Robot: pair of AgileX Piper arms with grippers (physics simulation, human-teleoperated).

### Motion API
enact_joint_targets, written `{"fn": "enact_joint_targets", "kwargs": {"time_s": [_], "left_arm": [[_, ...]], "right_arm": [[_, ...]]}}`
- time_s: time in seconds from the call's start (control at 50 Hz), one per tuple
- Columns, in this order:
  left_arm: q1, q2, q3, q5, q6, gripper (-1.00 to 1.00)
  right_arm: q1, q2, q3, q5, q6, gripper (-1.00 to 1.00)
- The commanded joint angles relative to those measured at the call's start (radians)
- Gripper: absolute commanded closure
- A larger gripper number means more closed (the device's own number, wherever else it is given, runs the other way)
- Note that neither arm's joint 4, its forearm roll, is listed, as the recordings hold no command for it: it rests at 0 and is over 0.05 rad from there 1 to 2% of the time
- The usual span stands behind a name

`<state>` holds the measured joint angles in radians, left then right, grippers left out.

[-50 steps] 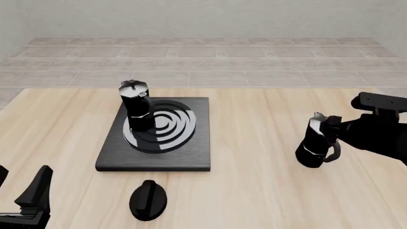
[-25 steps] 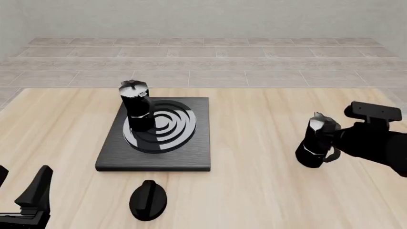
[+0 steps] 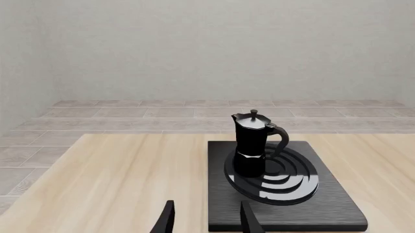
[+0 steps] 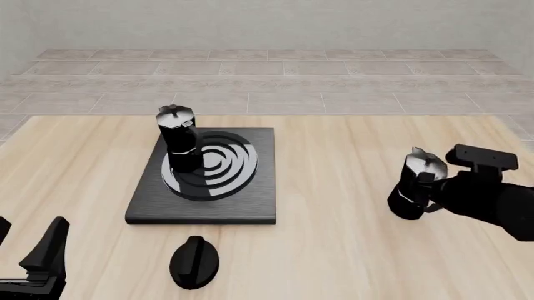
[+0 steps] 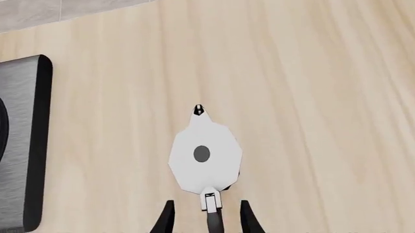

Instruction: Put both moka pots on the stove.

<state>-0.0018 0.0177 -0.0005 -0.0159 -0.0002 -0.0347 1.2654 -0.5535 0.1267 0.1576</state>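
So one glossy black faceted moka pot with a silvery lid (image 4: pixel 179 139) is upright on the flat black rectangular stove slab (image 4: pixel 250 203), sitting on the far-left part of its silver-white rings, handle turned toward the ring centre. The second glossy black moka pot (image 4: pixel 414 185) stands upright on the bare light wooden table (image 4: pixel 334 244), well off to the right of the stove.

The right gripper (image 5: pixel 205 219) sits right at that pot's handle side. From its wrist camera you look straight down on the white lid, and the two fingers are spread with the handle in the gap between them, not pinching it as far as I can see.

The left gripper (image 3: pixel 206 219) is parked low at the near-left corner of the table, fingers apart, holding nothing, pointed toward the stove.

Only other thing around: a black oval knob (image 4: pixel 194 262) lying on the table just in front of the stove. Open wood between the right pot and the stove.
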Motion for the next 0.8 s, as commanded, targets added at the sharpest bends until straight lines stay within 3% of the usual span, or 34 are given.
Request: {"fn": "enact_joint_targets", "kwargs": {"time_s": [0.02, 0.34, 0.36, 0.42, 0.5, 0.66, 0.8], "left_arm": [[0.0, 0.0, 0.0, 0.0, 0.0, -1.0], [0.0, 0.0, 0.0, 0.0, 0.0, -1.0], [0.0, 0.0, 0.0, 0.0, 0.0, -1.0], [0.0, 0.0, 0.0, 0.0, 0.0, -1.0], [0.0, 0.0, 0.0, 0.0, 0.0, -1.0], [0.0, 0.0, 0.0, 0.0, 0.0, -1.0], [0.0, 0.0, 0.0, 0.0, 0.0, -1.0]], "right_arm": [[0.003, 0.01, 0.016, -0.02, 0.008, -1.0], [0.009, 0.016, 0.031, -0.04, 0.016, -1.0], [0.008, -0.006, 0.026, -0.036, -0.025, 1.0], [0.026, -0.008, 0.02, -0.026, 0.0, 1.0], [0.072, -0.038, -0.001, -0.017, -0.053, 1.0], [0.133, -0.062, -0.032, -0.001, -0.068, 1.0], [0.162, -0.081, -0.054, 0.003, -0.137, 1.0]]}}
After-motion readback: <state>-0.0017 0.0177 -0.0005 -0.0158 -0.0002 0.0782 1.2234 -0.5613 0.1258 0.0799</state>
